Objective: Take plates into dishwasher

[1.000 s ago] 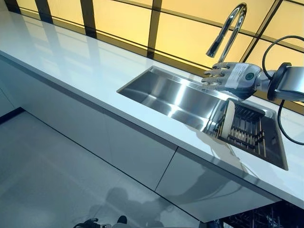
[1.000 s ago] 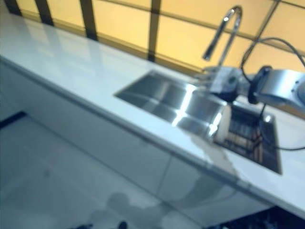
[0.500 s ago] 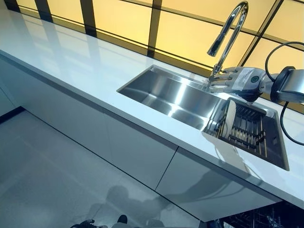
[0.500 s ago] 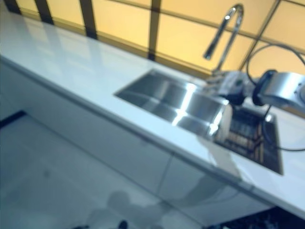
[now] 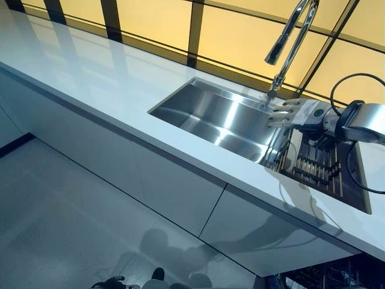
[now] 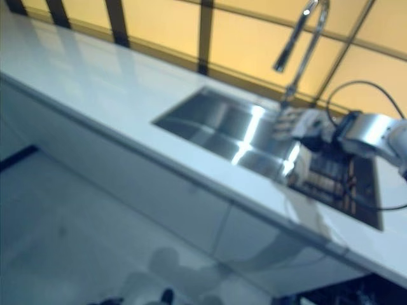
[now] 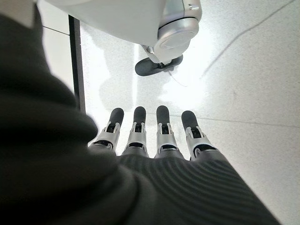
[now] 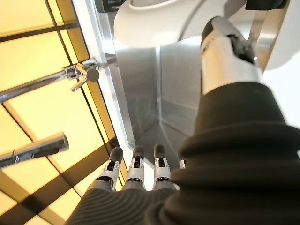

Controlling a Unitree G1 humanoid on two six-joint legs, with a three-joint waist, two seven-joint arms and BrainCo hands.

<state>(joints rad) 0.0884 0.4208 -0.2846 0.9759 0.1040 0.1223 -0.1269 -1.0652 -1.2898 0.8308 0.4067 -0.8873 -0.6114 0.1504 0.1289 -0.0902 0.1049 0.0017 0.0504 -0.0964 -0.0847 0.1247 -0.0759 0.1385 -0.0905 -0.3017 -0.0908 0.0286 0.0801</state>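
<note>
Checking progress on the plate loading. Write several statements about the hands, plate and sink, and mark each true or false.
1. The right hand is over the sink, its fingers straight. True.
2. A plate stands on edge in the rack. True.
3. The right hand holds the plate. False: its fingers are straight and hold nothing.
4. The left hand grips a plate. False: it holds nothing, over the floor.
5. The faucet is running. False: no water shows.
</note>
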